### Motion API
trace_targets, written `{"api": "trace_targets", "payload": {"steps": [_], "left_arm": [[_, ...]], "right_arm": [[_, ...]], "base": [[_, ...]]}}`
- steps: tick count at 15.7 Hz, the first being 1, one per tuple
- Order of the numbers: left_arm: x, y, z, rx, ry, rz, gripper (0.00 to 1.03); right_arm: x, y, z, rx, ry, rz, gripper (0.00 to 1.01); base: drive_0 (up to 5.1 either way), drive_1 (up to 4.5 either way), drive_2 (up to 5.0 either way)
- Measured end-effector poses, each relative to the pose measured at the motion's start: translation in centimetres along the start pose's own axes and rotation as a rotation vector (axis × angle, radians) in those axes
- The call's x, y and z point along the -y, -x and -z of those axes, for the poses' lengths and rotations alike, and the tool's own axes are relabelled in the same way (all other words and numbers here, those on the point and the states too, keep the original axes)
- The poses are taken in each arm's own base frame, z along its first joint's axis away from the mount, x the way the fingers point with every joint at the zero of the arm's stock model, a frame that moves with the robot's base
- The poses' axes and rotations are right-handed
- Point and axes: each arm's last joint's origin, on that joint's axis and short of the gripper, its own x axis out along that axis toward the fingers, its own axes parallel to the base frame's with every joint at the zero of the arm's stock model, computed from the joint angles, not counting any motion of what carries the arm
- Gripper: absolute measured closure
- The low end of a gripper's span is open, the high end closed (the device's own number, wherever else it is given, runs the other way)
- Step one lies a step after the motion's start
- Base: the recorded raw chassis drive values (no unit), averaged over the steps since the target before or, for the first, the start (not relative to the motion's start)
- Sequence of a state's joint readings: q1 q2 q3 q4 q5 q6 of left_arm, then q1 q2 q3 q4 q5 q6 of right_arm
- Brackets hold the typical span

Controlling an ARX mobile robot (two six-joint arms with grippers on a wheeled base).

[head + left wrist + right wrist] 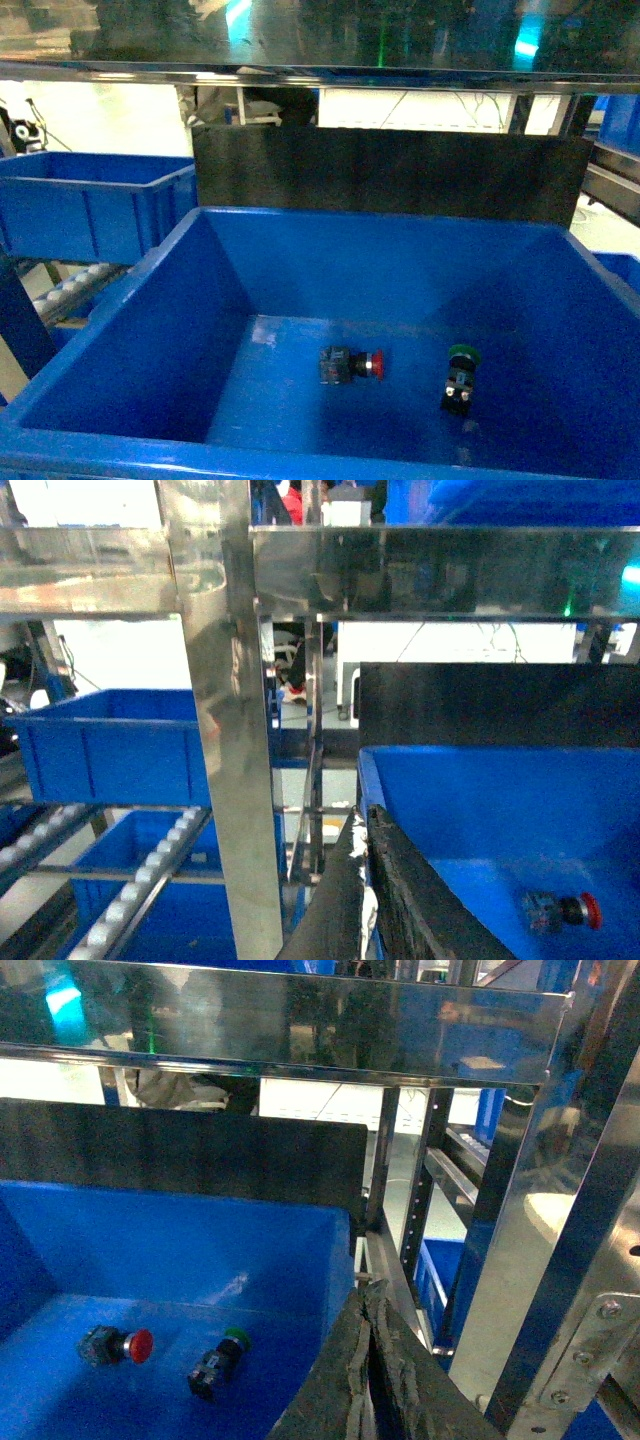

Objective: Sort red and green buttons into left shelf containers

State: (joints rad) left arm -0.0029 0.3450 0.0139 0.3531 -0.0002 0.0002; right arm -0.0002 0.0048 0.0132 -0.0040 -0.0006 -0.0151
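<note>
Blue bin (120,330) cropped below, red button (352,364), green button (460,378), claws' grip unclear

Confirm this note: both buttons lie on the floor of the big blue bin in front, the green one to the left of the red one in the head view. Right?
Not quite. In the head view the green button lies to the right of the red button, not the left. Both do lie on the floor of the big blue bin in front.
</note>
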Motion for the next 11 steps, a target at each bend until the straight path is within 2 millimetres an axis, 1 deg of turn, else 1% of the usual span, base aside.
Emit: {"api": "trace_targets", "payload": {"steps": [9, 11], "left_arm": [[0.0, 1.1, 0.1, -0.004, 0.0, -0.001, 1.01], [0.0, 2.1, 0.6, -0.039, 0.0, 0.0, 1.01]], "right_arm": [[0.0, 0.0, 0.0, 0.0, 0.0, 0.0, 0.99], [0.0, 0.0, 0.0, 0.0, 0.0, 0.0, 0.99]], "base": [[0.0, 0.0, 0.0], [0.0, 0.0, 0.0]]}}
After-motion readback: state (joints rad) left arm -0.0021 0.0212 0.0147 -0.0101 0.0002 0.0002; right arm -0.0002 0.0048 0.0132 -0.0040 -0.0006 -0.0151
